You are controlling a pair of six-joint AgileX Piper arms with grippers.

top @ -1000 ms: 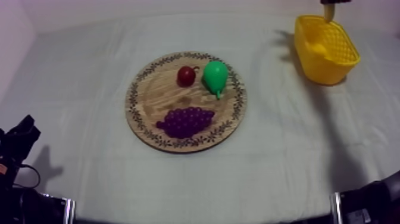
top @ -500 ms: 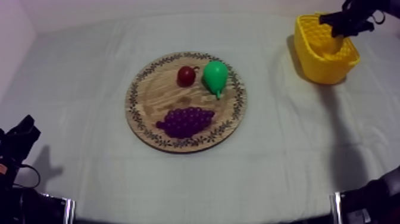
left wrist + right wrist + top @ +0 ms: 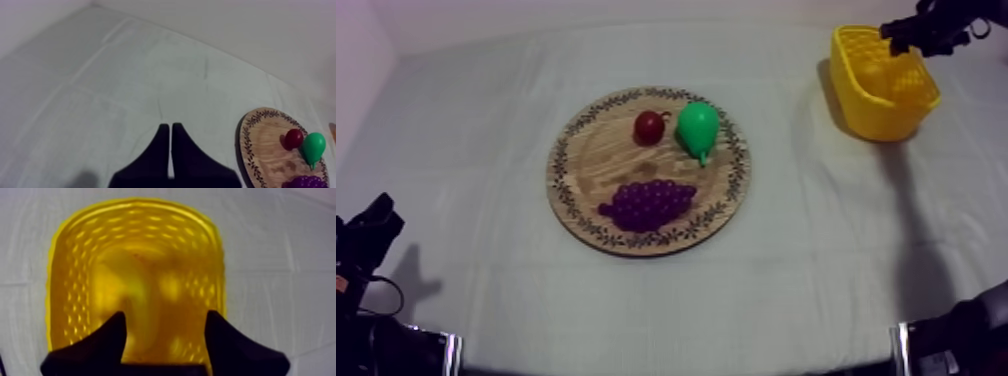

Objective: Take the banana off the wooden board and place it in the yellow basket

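Observation:
My right gripper (image 3: 904,38) hangs over the far end of the yellow basket (image 3: 881,108) at the table's back right. In the right wrist view its fingers (image 3: 116,334) stand apart, open, above the basket (image 3: 65,263). A smooth yellow shape on the basket's floor looks like the banana (image 3: 121,288), free of the fingers. My left gripper (image 3: 170,150) is shut on nothing, a narrow wedge over bare cloth, and its arm rests low at the table's left (image 3: 366,235).
The round wooden board (image 3: 586,170) lies mid-table with a small red fruit (image 3: 649,127), a green pear (image 3: 697,128) and purple grapes (image 3: 648,203) on it. The left wrist view shows the board (image 3: 257,145) with the red fruit (image 3: 293,138) and pear (image 3: 313,146).
My right gripper came down from above the basket with the banana, let it go inside, and has since lifted slightly. The left arm has not moved.

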